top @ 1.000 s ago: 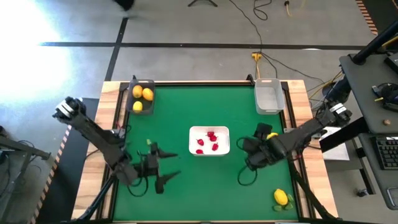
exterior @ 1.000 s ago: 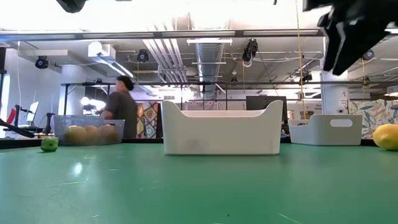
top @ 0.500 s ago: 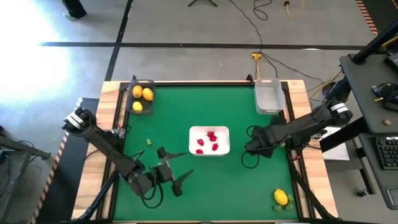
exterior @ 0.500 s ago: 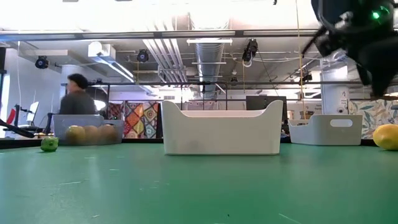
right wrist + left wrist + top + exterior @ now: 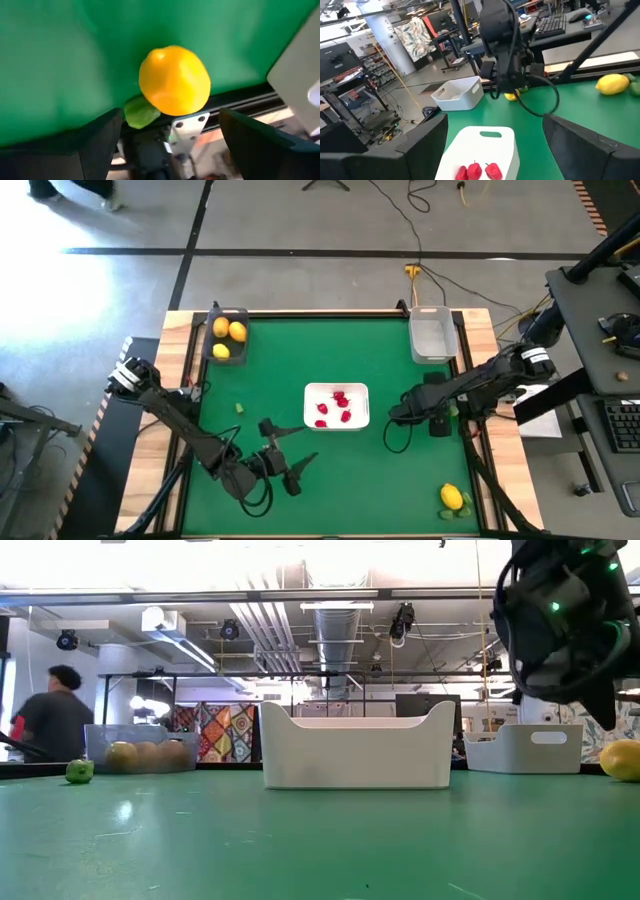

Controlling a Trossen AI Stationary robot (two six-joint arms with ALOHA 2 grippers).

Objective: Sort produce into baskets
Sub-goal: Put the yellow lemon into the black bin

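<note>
My right gripper [image 5: 437, 408] hangs open above a yellow lemon [image 5: 174, 80] near the table's right edge. A small green piece [image 5: 141, 112] lies against the lemon, and the fingers stand on either side without touching. My arm hides this lemon in the high view. My left gripper [image 5: 285, 452] is open and empty over the near middle of the green table. The white tray [image 5: 337, 406] holds several red peppers [image 5: 480, 171]. The dark bin [image 5: 227, 338] holds three yellow and orange fruits. The clear pale bin [image 5: 431, 335] stands at the far right.
A second lemon [image 5: 452, 498] lies at the near right corner beside a green piece. Another green piece [image 5: 239, 408] lies left of the tray. A black rail [image 5: 235, 97] runs along the table's right edge just behind the lemon. A person [image 5: 45, 720] walks in the room behind.
My right gripper has moved toward the table's right edge and now covers the lemon that showed in the high view before. My left gripper has moved toward the table's right edge, still open. The person behind has walked leftward in the low view.
</note>
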